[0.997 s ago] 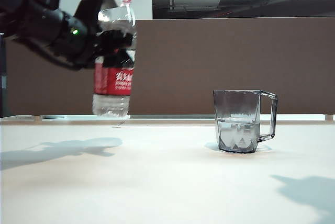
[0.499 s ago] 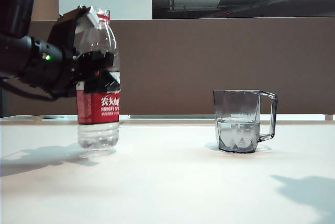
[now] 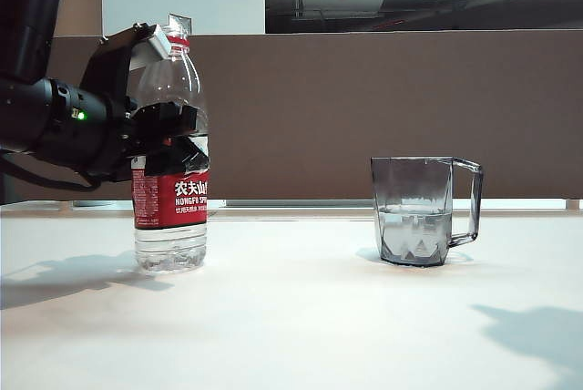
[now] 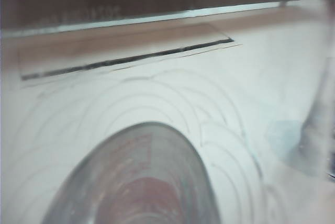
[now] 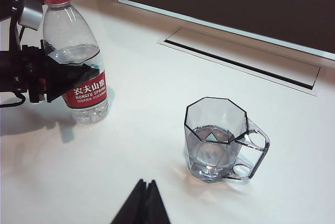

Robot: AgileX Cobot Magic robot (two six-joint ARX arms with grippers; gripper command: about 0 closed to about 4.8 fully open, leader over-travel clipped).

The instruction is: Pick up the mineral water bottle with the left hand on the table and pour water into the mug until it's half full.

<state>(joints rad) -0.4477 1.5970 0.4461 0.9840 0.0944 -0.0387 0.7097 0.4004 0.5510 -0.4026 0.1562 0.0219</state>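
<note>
Mineral water bottle (image 3: 170,180) is standing upright on the table (image 3: 291,317), well apart from the mug (image 3: 419,210) — the left gripper (image 3: 168,126) is pinching it around the body, over the top edge of the label. Mug is sitting with water in it at about half height, so the pour looks done; what's left, by my read, is letting go and gripping the bottle again. Bottle is uncapped, red neck ring showing, with water low in the body and the upper part mostly air. Right gripper (image 5: 142,203) is idling near the mug over bare table — its fingers are pressed together, carrying nothing.
</note>
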